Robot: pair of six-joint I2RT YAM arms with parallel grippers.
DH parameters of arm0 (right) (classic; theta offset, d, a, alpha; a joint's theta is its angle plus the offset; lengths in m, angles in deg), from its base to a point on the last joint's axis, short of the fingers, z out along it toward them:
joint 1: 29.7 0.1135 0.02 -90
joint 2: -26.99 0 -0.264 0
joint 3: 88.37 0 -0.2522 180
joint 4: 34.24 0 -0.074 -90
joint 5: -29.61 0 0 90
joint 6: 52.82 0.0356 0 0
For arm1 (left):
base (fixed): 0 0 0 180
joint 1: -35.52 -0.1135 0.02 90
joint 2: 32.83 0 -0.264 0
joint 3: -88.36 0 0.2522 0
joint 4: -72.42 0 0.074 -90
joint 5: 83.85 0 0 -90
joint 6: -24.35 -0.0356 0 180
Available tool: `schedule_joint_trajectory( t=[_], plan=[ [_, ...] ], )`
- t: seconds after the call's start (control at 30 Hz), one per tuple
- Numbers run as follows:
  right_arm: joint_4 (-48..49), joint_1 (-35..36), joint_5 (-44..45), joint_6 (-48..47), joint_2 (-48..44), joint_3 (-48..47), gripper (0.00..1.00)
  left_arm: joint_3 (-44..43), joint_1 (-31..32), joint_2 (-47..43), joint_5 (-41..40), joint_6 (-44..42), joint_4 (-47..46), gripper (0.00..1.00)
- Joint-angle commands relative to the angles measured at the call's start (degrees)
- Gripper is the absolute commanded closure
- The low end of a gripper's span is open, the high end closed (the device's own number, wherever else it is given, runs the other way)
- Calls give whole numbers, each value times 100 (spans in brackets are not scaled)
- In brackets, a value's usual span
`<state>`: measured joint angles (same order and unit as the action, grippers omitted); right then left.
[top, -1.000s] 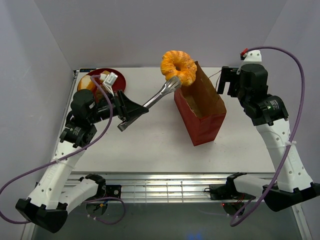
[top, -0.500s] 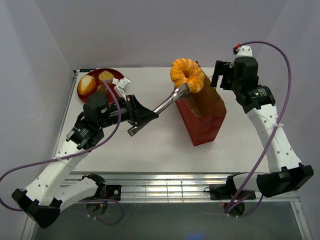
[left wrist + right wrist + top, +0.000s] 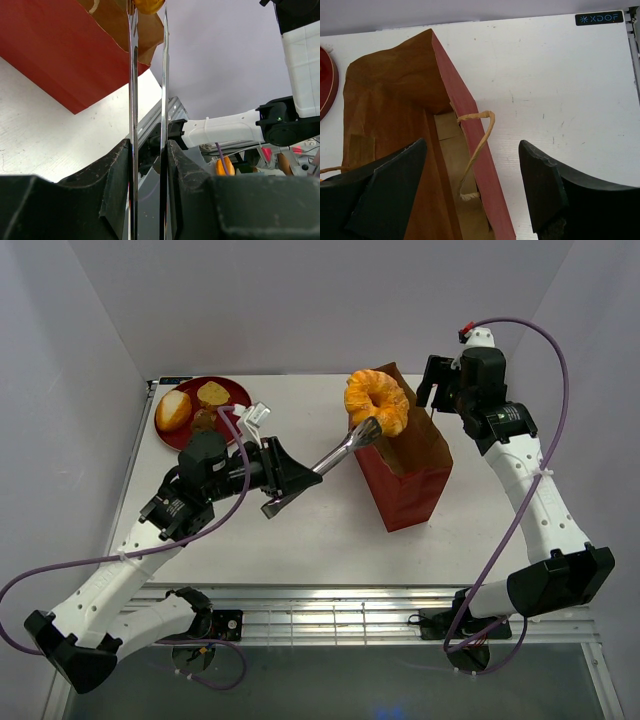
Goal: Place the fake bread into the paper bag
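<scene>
My left gripper (image 3: 290, 475) is shut on metal tongs (image 3: 340, 452), and the tongs pinch the orange ridged bun (image 3: 377, 400) just above the mouth of the reddish-brown paper bag (image 3: 410, 475). In the left wrist view the tong blades (image 3: 133, 75) run between my fingers up to the bun (image 3: 147, 5) over the bag (image 3: 60, 55). My right gripper (image 3: 435, 390) is open and empty above the bag's far right edge. In the right wrist view its fingers straddle the bag wall (image 3: 470, 115) and a string handle (image 3: 480, 140). The golden roll (image 3: 173, 410), yellow-brown piece (image 3: 212, 393) and dark brown piece (image 3: 205, 419) lie on the plate.
The round red plate (image 3: 235, 392) sits at the table's far left corner, behind my left arm; its edge shows in the right wrist view (image 3: 325, 85). The bag stands upright right of the table's middle. White walls close in the back and sides.
My left arm has carried the tongs and the orange bun rightward to above the bag's mouth. My right arm has swung back and left, closer to the bag's far edge.
</scene>
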<state>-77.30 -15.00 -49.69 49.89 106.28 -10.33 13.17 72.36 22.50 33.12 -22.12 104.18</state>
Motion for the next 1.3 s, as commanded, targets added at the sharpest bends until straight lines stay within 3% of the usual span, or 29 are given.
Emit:
schedule_joint_trajectory(
  t=[0.0, 0.13, 0.53, 0.8, 1.27],
  plan=[
    [372, -28, -94, 91, -27, 22, 22, -9, 78, -66, -147, -46, -253, 95],
    [469, -46, -173, 83, -80, 58, 29, 8, 174, -31, -138, -11, -306, 94],
    [451, -107, -323, 56, -10, 40, 35, 78, 350, 153, -288, 24, -402, 88],
    [451, -134, -455, 12, -27, -4, 51, 175, 368, 268, -323, 77, -534, 73],
    [451, -143, -560, 12, -10, 14, 53, 149, 377, 268, -323, 77, -578, 49]
  ],
)
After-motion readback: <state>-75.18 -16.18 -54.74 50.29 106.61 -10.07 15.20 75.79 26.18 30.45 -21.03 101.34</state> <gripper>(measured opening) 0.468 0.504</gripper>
